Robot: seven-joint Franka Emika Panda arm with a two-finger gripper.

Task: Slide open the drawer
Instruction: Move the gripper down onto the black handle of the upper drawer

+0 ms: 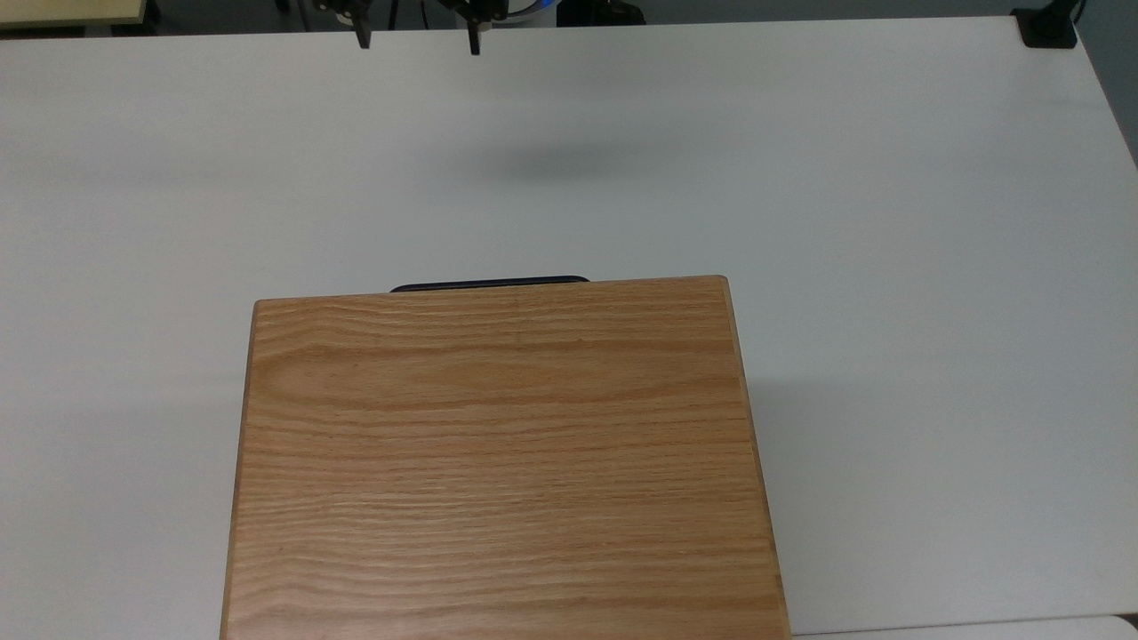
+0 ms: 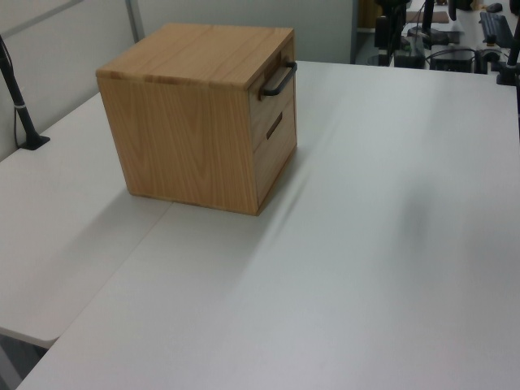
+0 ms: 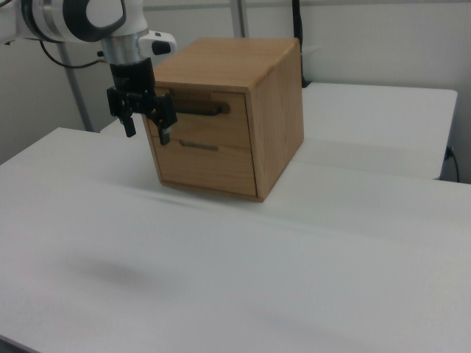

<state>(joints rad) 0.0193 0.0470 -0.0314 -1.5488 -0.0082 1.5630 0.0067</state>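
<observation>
**A:** so where's the gripper [image 3: 146, 132] at?

**B:** hanging in the air over the table [image 3: 221, 279], well short of the cabinet [image 3: 276, 110]. In the top view you can spot its two fingers [image 1: 360, 37] poking in at the table's far edge. Jaws are spread wide, nothing between them, not touching anything.

**A:** and the drawer?

**B:** drawer [image 3: 197, 118] is pushed all the way in, front flush with the cabinet face. It's the upper one, with a second front below it. The black handle [image 3: 195, 109] sticks out along the top of the front; from above it's just a dark strip [image 1: 489, 284] peeking past the cabinet's far edge. In the right view the gripper overlaps the handle's left end, but the top view shows it well apart from it.

**A:** cabinet placement?

**B:** sits by the table's near edge in the top view, front facing the arm.
</observation>
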